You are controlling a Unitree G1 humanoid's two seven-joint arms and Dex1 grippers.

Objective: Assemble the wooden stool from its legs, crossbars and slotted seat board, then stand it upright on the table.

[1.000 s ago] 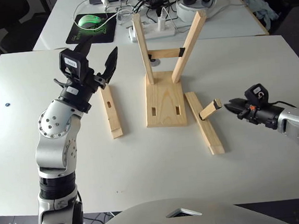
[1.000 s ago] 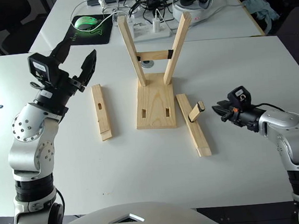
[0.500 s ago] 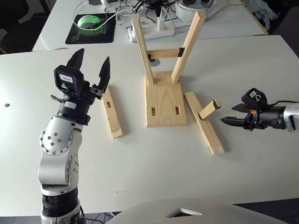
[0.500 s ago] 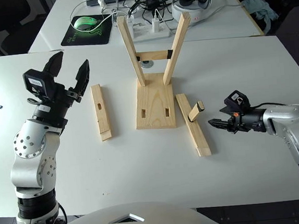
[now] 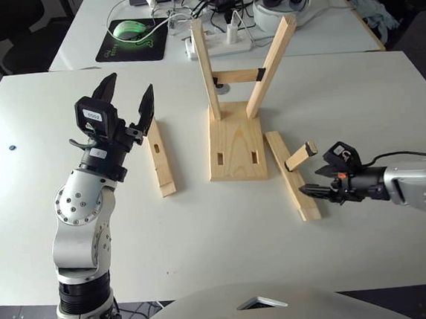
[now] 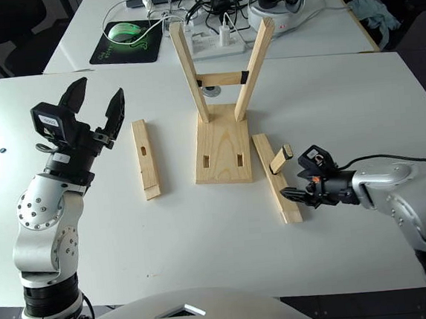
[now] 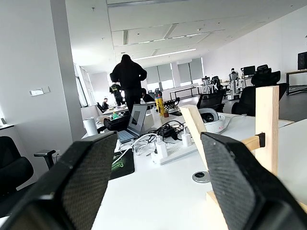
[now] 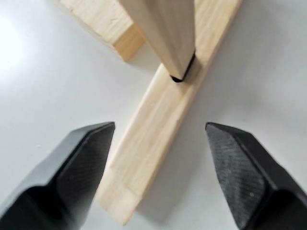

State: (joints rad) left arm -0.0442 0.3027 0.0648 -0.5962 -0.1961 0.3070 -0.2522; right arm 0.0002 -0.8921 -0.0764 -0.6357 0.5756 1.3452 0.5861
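Item under inspection: the loose leg lying flat on the table, just to the right of the seat board. A short crossbar is plugged into it and slants upward.

The seat board lies flat. Two legs stand up from its far end, the left one and the right one, tied together by a fitted crossbar. Another loose leg lies to the left of the board, slot facing up.

My right gripper sits low by the near end of the right-hand loose leg. Its fingers are spread and line up either side of the leg, with bare table showing between each finger and the wood. It holds nothing. My left gripper is raised above the table near the left loose leg, fingers spread wide and empty.

Handling assessment: I judge the piece to be light, rigid planed wood, not fragile, with smooth faces that could slip under a weak pinch. The plugged crossbar may be a loose fit and could drop out or twist if the leg is tipped. I recommend gripping across the two narrow side faces, nearer the crossbar joint than the end, so that the leg lifts level.
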